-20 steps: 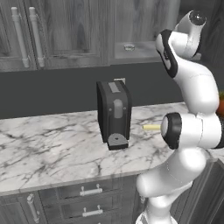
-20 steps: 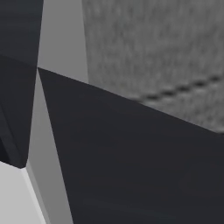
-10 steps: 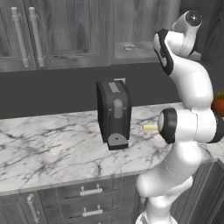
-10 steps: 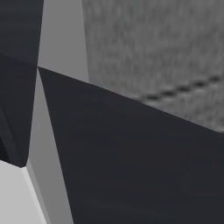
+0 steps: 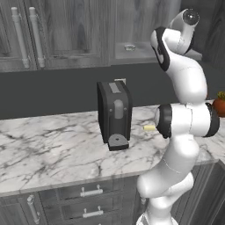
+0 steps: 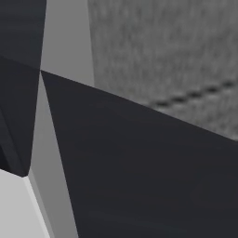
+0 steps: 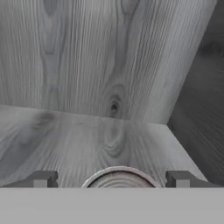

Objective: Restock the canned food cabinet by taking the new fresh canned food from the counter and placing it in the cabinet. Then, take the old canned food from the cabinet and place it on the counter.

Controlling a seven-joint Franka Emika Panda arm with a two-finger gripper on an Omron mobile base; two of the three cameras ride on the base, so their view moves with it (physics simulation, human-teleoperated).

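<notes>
gripper: gripper inside cabinet, fingertips spread wide, one each side of a can, not pinching it
can: round silvery rim w/ ringed top between the tips at bottom of hand view, sits on shelf; body hidden so colour n/a, can't tell which can it is
old canned food: low flat tin on shelf of open cabinet, left base view, just left of the arm's upper part
cabinet: grey wood-grain wall cabinet, bar handles on closed doors at left; hand view shows back wall, shelf board, darker side wall at right
counter: white marble counter below
other: black coffee machine on counter; small yellow item beside arm; red veg far right; drawers under counter
right base view: blurred dark + grey surfaces, nothing identifiable
</notes>
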